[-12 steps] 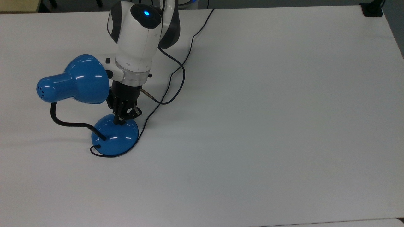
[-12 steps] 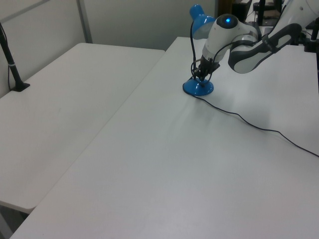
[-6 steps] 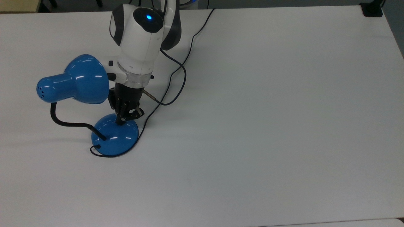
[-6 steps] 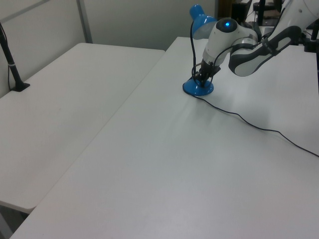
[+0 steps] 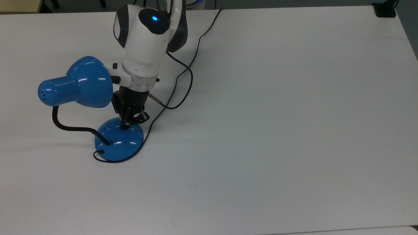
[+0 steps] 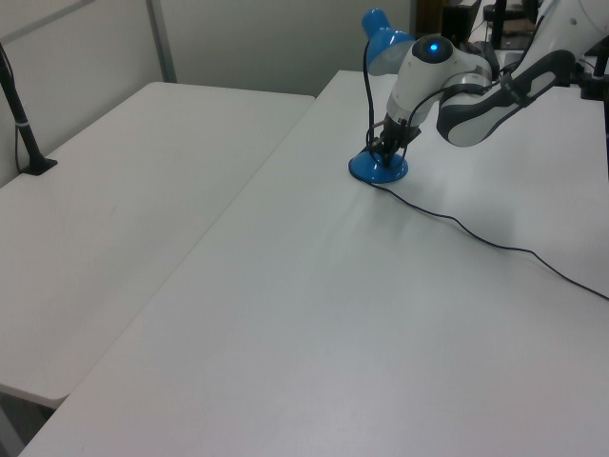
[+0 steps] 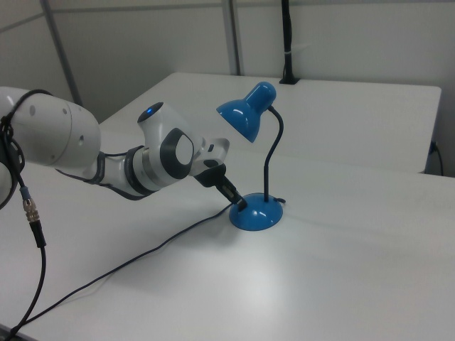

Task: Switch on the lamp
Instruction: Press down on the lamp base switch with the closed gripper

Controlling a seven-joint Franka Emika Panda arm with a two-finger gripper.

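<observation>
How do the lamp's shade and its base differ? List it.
The shade is bell-shaped and hangs high on the neck; the base is a low dome flat on the table. The gripper is at the base, not the shade. Both are glossy blue.

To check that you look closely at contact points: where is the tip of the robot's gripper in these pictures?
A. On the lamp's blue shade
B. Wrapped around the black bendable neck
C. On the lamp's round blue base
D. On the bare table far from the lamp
C: in the top view the gripper reaches down onto the upper edge of the lamp base, below the shade and beside the neck; the right view shows the same.
</observation>
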